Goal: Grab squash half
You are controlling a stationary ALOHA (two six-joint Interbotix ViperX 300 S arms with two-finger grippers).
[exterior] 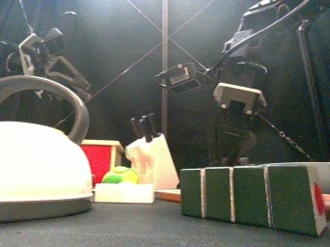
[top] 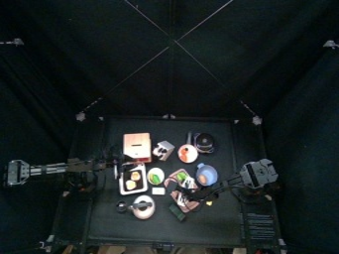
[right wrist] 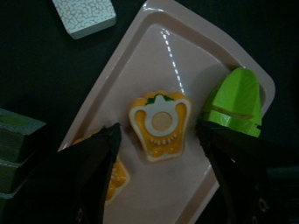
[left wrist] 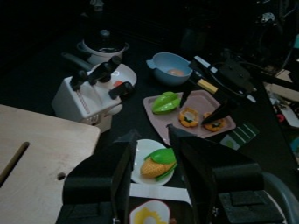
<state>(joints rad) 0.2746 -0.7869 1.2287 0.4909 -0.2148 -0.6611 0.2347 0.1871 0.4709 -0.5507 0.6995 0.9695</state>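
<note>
Right end effector [right wrist: 162,156] spread wide over squash half [right wrist: 160,126] on pink tray [right wrist: 176,70]. Could easily snag green pepper [right wrist: 236,102] alongside, or skid tray.

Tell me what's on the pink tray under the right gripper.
The pink tray holds a squash half cut side up between the open jaws and a green piece beside it. Another orange piece is partly hidden behind a jaw.

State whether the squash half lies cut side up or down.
Cut side up: the squash half shows its pale seed hollow, lying flat on the pink tray.
</note>
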